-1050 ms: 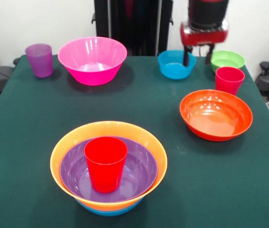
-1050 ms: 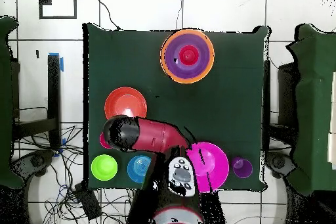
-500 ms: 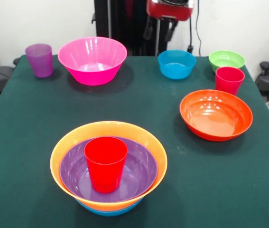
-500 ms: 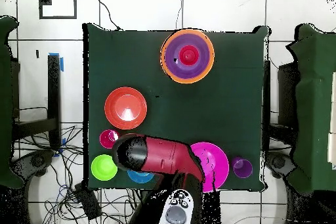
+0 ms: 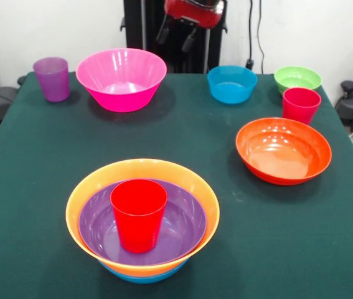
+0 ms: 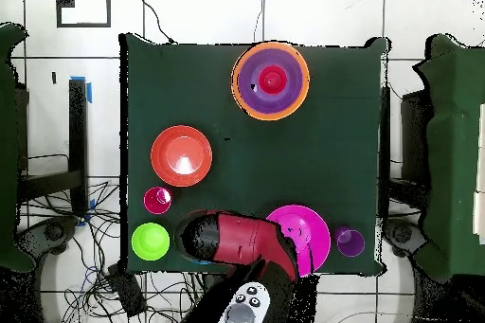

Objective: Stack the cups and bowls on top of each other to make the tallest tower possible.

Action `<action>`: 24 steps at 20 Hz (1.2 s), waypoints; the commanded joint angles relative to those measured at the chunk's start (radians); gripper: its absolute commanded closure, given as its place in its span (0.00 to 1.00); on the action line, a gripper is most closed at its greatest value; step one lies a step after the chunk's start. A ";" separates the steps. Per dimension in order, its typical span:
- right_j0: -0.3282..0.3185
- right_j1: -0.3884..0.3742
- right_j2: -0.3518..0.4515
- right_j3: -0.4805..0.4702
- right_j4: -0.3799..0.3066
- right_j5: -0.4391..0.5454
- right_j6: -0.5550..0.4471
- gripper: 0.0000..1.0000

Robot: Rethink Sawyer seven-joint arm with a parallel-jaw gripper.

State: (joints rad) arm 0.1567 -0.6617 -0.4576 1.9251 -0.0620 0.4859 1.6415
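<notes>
The tower [image 5: 142,218] stands near the table's front edge: an orange bowl [image 5: 89,187] over a blue one, a purple bowl [image 5: 176,230] nested inside, and a red cup [image 5: 139,213] upright in the middle. In the overhead view the tower [image 6: 270,80] shows too. A pink bowl [image 5: 121,78], a purple cup [image 5: 51,78], a blue bowl [image 5: 231,83], a green bowl [image 5: 297,78], a second red cup [image 5: 301,104] and a red-orange bowl [image 5: 283,149] stand apart on the cloth. My gripper [image 5: 174,41] hangs high over the far edge, between the pink and blue bowls, open and empty.
From overhead, the arm [image 6: 237,239] covers the blue bowl and lies between the green bowl [image 6: 150,241] and the pink bowl [image 6: 303,234]. The green table [image 5: 182,134] has open cloth in its middle. Cables hang off the table's edge beside the robot.
In the front view the gripper has swung left from above the gap between the blue and green bowls, past the blue bowl, and risen. Nothing on the table moved.
</notes>
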 commanded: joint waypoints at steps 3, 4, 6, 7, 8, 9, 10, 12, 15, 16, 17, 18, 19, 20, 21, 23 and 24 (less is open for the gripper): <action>0.067 0.174 -0.075 -0.016 -0.066 -0.161 0.273 0.00; 0.075 0.194 -0.087 -0.022 -0.062 -0.177 0.290 0.00; 0.085 0.228 -0.103 -0.039 -0.050 -0.201 0.317 0.00; 0.088 0.242 -0.110 -0.044 -0.045 -0.211 0.327 0.00; 0.092 0.255 -0.116 -0.048 -0.040 -0.221 0.334 0.00; 0.092 0.265 -0.116 -0.047 -0.036 -0.231 0.341 0.00; 0.092 0.268 -0.116 -0.043 -0.032 -0.239 0.348 0.00; 0.086 0.270 -0.111 -0.034 -0.024 -0.247 0.358 0.00; 0.065 0.264 -0.084 -0.008 -0.014 -0.281 0.374 0.00; 0.056 0.260 -0.071 -0.003 -0.011 -0.285 0.377 0.00; 0.048 0.256 -0.059 0.003 -0.008 -0.288 0.379 0.00; 0.039 0.251 -0.045 0.008 -0.005 -0.289 0.380 0.00; 0.031 0.245 -0.031 0.013 -0.001 -0.290 0.382 0.00; 0.023 0.240 -0.019 0.019 0.002 -0.293 0.384 0.00; 0.016 0.234 -0.007 0.026 0.004 -0.297 0.386 0.00; 0.007 0.222 0.011 0.037 0.011 -0.289 0.388 0.00; 0.007 0.216 0.014 0.040 0.011 -0.283 0.387 0.00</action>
State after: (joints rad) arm 0.1871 -0.4476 -0.5948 1.9285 -0.0774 0.2589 1.8653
